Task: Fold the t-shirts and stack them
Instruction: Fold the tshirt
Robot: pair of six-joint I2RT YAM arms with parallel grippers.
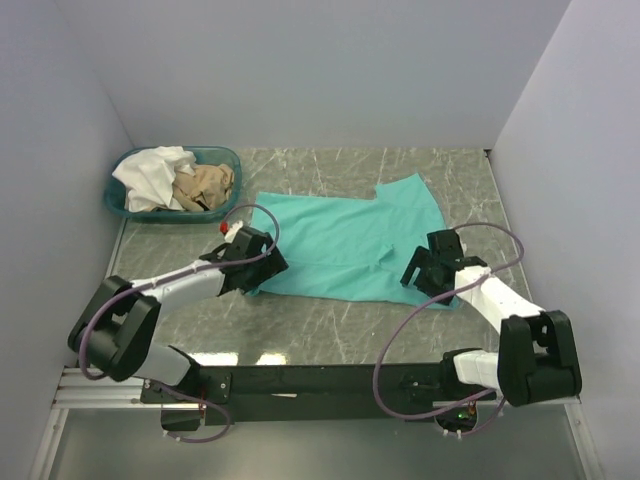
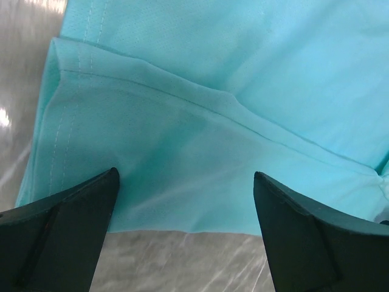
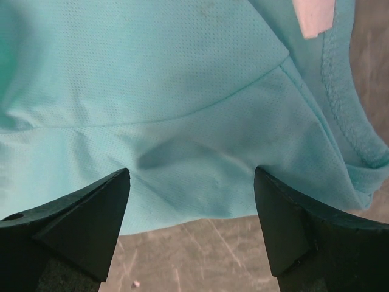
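Note:
A teal-green t-shirt [image 1: 350, 240] lies spread on the marble table, folded over along its near edge. My left gripper [image 1: 262, 268] is open at the shirt's near left corner; the left wrist view shows that corner's doubled hem [image 2: 200, 158] between my wide-open fingers [image 2: 67, 225]. My right gripper [image 1: 425, 272] is open at the near right edge; in the right wrist view the cloth [image 3: 182, 121], with a white neck tag [image 3: 315, 17], lies between the fingers [image 3: 79, 225]. A white t-shirt [image 1: 152, 176] and a tan-beige t-shirt [image 1: 205, 185] lie crumpled in the basket.
The shallow teal plastic basket [image 1: 222, 155] stands at the back left of the table. Grey walls close in the left, back and right sides. Bare marble table [image 1: 330, 325] lies between the shirt and the arm bases.

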